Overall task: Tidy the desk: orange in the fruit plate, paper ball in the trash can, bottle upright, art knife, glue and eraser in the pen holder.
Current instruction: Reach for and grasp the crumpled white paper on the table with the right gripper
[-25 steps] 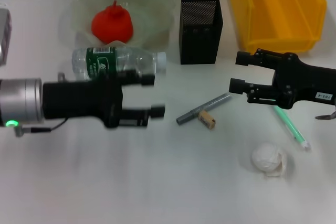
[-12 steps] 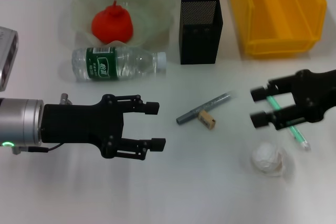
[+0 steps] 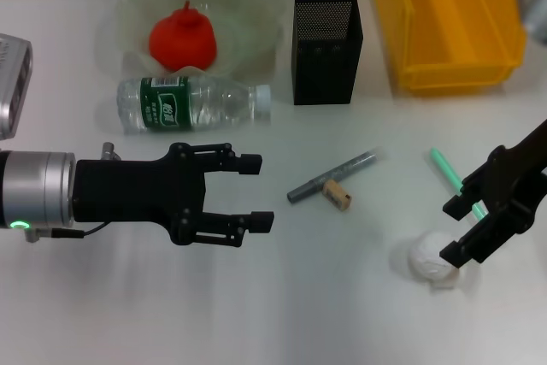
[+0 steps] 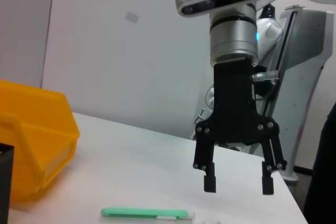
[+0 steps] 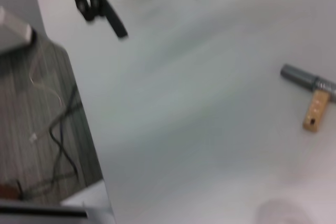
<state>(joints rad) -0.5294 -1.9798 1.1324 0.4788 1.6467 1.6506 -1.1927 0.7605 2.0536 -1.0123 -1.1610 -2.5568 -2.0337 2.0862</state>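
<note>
Spanning the head view, the white desk [image 3: 342,314] holds the crumpled white paper ball [image 3: 432,259] at lower right, near the spread-fingered right gripper [image 3: 455,230]; the left gripper [image 3: 256,191] gapes, empty, left of centre.

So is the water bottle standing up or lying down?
Lying down. The bottle rests on its side on the table in front of the fruit plate, white cap pointing toward the pen holder.
</note>
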